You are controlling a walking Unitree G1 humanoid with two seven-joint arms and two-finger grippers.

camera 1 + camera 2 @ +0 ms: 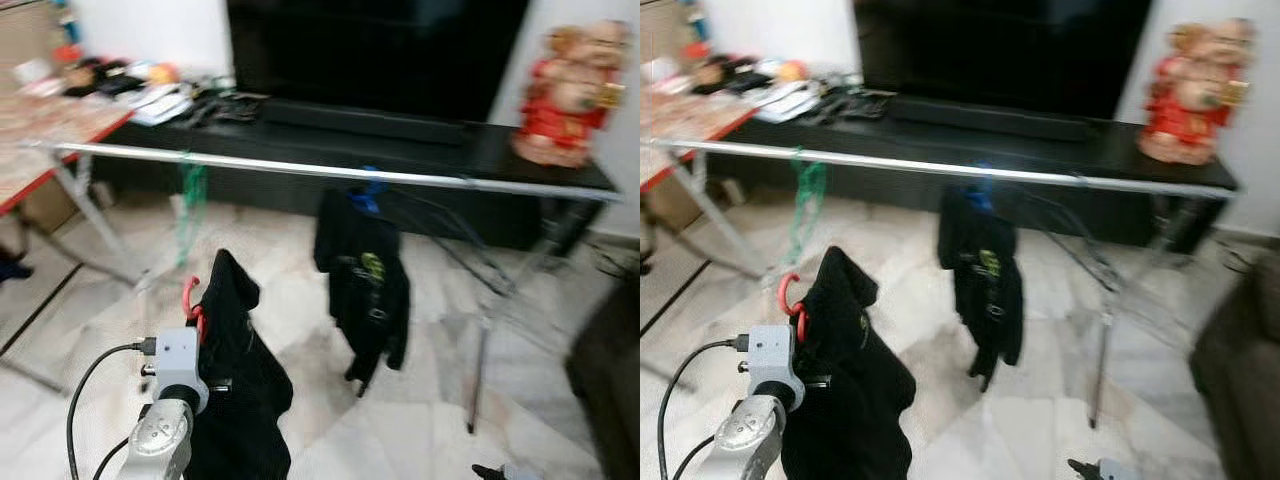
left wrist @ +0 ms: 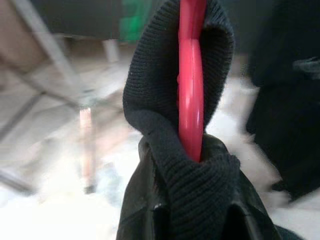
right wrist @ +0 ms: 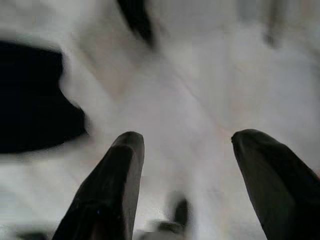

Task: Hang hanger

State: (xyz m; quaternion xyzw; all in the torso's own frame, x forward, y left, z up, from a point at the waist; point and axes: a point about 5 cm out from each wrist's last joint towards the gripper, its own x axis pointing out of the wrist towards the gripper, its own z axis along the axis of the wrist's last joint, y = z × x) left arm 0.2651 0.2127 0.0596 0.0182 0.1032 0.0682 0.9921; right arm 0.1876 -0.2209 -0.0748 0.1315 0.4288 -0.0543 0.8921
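Left gripper clamped on red hanger carrying black garment, held low in front of silver rail. Right gripper fingers spread wide over floor, holding nothing. No readable writing; hung garment print blurred.

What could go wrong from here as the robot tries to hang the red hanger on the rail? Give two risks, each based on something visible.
1. The black garment bunches around the red hanger, so cloth may block the hook at the rail.
2. A black garment on a blue hanger and a green hanger hang there already; swinging in could snag either. The blurred head views suggest motion, which may spoil aim.
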